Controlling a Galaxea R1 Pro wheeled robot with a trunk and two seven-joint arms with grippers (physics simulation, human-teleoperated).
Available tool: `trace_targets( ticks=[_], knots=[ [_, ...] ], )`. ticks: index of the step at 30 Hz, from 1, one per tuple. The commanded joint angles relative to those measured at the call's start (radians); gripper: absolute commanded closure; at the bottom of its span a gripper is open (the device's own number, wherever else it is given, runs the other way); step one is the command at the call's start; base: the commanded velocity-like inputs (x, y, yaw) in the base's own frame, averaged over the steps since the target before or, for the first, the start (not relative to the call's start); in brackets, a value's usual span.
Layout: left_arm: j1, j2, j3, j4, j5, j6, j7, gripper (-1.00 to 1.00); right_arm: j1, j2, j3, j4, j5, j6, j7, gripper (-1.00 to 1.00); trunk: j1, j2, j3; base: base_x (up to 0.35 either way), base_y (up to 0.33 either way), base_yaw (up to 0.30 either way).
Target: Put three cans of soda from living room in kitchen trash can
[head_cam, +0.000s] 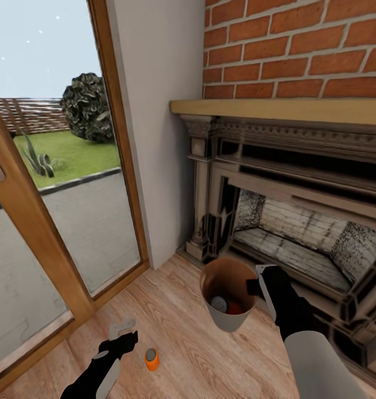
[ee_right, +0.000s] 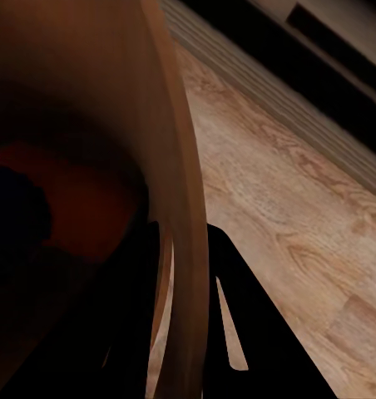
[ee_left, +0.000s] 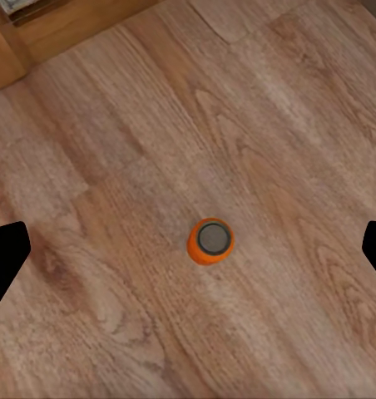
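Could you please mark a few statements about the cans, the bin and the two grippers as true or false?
1. The right gripper grips the trash can by its rim. True.
2. The orange can on the floor lies on its side. False: it stands upright, top facing the left wrist camera.
3. Two cans already sit inside the trash can. True.
4. The left gripper is shut on the orange can. False: its fingers are spread, with the can free on the floor between them.
5. The trash can rests inside the fireplace. False: it is held in front of it.
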Motion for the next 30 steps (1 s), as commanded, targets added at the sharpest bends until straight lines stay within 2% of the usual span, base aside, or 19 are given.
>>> trace_targets(
  ticks=[1,9,19,30],
  knots=[
    [0.000,0.000,0.000,0.000,0.000,0.000,0.000,-1.00,-0.001,0.000,0.000,0.000,-0.014,-0.001,0.004,1.00,0.004,-0.007,-0.005,0.000,0.000,0.000],
    [0.000,0.000,-0.001,0.001,-0.001,0.000,0.000,-1.00,-0.001,0.000,0.000,0.014,-0.014,-0.001,0.004,1.00,0.004,-0.007,-0.013,0.043,-0.002,0.000],
    [0.000,0.000,-0.001,0.001,-0.001,0.002,0.000,-1.00,-0.001,0.000,0.000,0.018,-0.014,-0.001,0.004,1.00,0.004,-0.007,-0.013,0.282,-0.033,0.000],
    [0.000,0.001,-0.001,0.001,-0.001,0.002,0.000,-1.00,-0.001,0.001,0.000,0.019,-0.014,-0.001,0.004,1.00,0.004,-0.007,-0.013,0.127,-0.002,0.000]
  ],
)
